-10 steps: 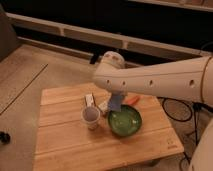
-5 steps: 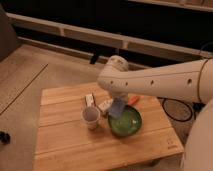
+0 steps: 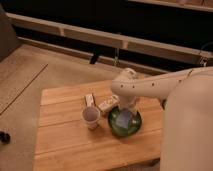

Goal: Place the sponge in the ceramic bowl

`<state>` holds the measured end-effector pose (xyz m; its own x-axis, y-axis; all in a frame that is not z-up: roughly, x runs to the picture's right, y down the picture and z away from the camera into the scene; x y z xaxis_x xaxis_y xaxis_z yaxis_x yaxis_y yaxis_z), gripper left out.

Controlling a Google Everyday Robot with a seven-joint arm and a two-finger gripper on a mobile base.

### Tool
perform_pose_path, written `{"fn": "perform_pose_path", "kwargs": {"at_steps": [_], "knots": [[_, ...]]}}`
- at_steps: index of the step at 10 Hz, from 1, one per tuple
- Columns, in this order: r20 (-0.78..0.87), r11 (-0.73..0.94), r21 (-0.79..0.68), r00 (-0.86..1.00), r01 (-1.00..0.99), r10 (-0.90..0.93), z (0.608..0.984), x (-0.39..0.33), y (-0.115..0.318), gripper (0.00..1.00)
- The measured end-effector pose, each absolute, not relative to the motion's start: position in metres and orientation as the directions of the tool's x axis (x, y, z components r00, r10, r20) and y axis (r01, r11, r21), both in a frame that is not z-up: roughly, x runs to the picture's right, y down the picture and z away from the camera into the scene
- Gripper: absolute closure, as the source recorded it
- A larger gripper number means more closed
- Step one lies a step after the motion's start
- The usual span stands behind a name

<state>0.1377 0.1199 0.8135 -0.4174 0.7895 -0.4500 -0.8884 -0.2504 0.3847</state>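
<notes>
The blue-grey sponge [image 3: 123,120] sits low inside the round green ceramic bowl [image 3: 114,128], on the right part of the wooden table. My gripper [image 3: 126,111] reaches down from the white arm coming in from the right. It hangs just over the bowl's middle, shut on the sponge's top edge. The sponge is tilted and I cannot tell whether it touches the bowl's bottom.
A small off-white cup [image 3: 90,116] stands just left of the bowl. A white tube-like item [image 3: 107,104] and a small beige block [image 3: 89,99] lie behind them. The wooden table [image 3: 65,145] stands on a tan floor, with a dark ledge behind.
The arm has come down and slightly right, carrying the sponge from above the bowl's back rim into the bowl.
</notes>
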Motion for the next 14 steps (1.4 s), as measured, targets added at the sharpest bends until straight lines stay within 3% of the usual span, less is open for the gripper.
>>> {"fn": "perform_pose_path", "kwargs": {"at_steps": [1,2,5,9,11,14], "knots": [[-0.445,-0.261,0.381,-0.423,-0.887,0.789,0.8194,0.1391,0.1158,0.97],[-0.454,-0.278,0.373,-0.435,-0.885,0.778,0.825,0.1369,0.1147,0.85],[-0.476,-0.28,0.363,-0.436,-0.888,0.764,0.824,0.1338,0.1189,0.66],[-0.477,-0.28,0.362,-0.435,-0.889,0.763,0.824,0.1327,0.119,0.25],[-0.477,-0.28,0.362,-0.435,-0.889,0.763,0.824,0.1327,0.119,0.2],[-0.477,-0.281,0.362,-0.436,-0.889,0.763,0.8239,0.1329,0.1191,0.2]]}}
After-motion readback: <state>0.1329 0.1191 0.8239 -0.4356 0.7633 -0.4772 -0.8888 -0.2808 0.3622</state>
